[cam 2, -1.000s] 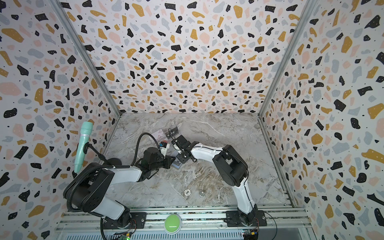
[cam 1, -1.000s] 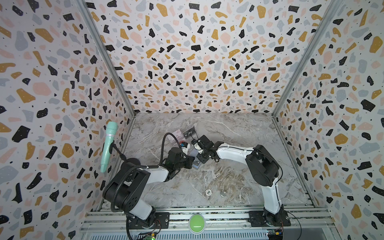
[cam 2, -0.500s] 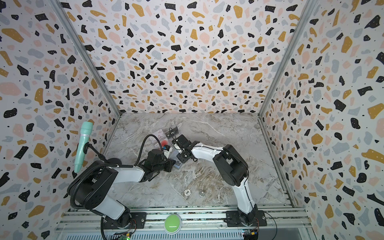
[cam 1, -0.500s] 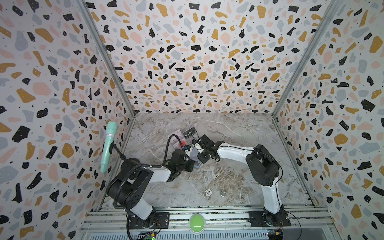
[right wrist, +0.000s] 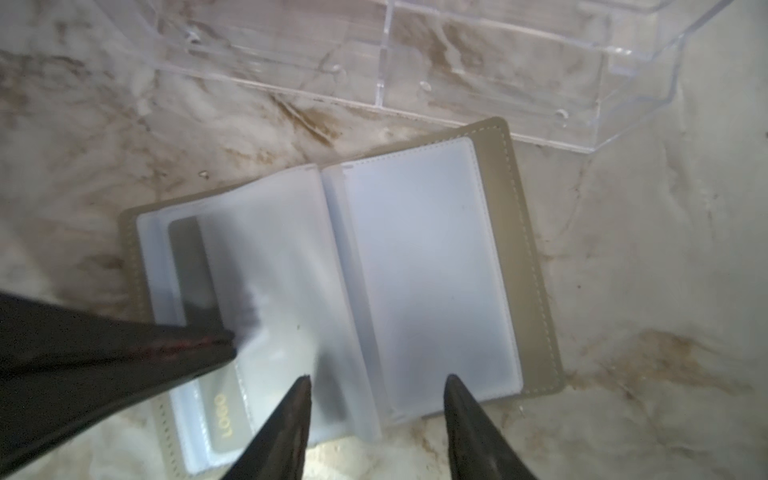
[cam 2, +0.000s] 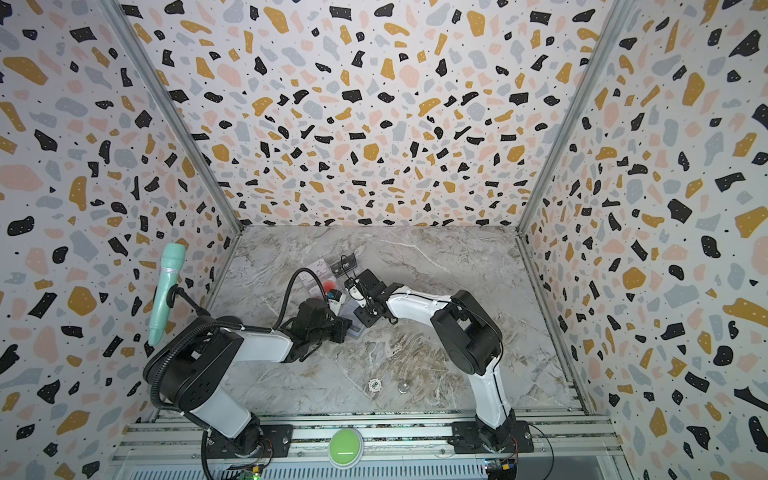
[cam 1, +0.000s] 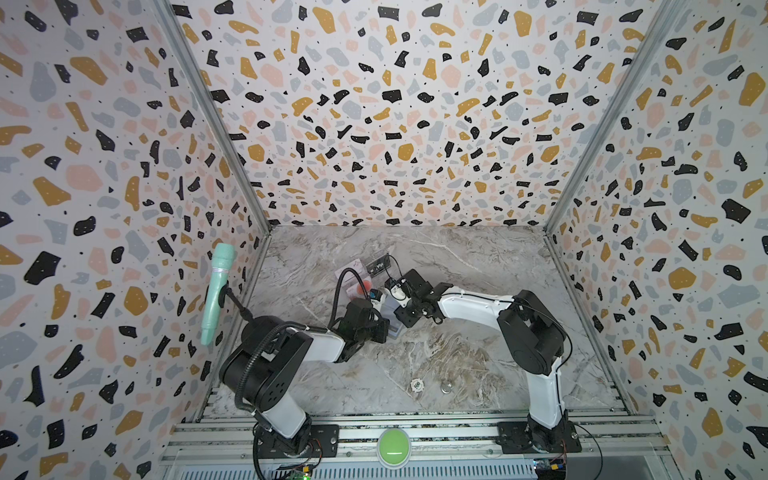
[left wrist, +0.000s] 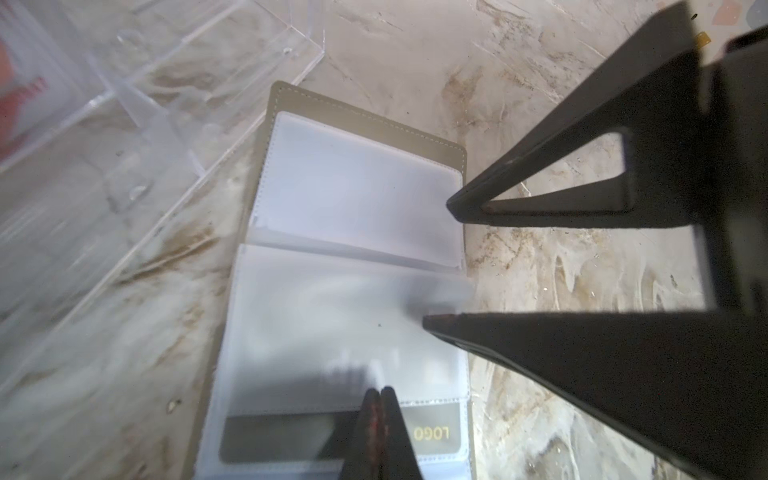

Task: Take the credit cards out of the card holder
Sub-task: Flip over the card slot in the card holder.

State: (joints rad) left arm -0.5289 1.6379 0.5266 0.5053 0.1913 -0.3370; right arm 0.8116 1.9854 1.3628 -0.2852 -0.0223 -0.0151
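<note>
The taupe card holder point(left wrist: 365, 124) point(right wrist: 523, 257) lies open on the marble, its pale sleeve pages up, and is partly hidden between the arms in both top views point(cam 1: 394, 328) point(cam 2: 356, 328). One sleeve holds a dark card with gold "LOGO" point(left wrist: 432, 434) point(right wrist: 187, 257). My left gripper point(left wrist: 378, 392) point(right wrist: 230, 345) is shut, tips pressed on that sleeve page. My right gripper point(right wrist: 378, 379) point(left wrist: 438, 262) stands open at the holder's edge, astride a blurred loose page. The red-circle card point(cam 1: 362, 286), black VIP card point(cam 1: 379, 264) and a whitish card point(cam 1: 353, 266) lie in the clear tray.
The clear plastic tray point(left wrist: 174, 104) point(right wrist: 478, 62) sits just behind the holder, nearly touching it. A white chip point(cam 1: 417, 385) and a coin point(cam 1: 446, 388) lie near the front. A mint microphone point(cam 1: 216, 291) stands at the left wall and a green button point(cam 1: 393, 442) on the front rail.
My right gripper's jaws have spread apart over the holder. The left gripper has stayed shut, and its arm has lowered it slightly.
</note>
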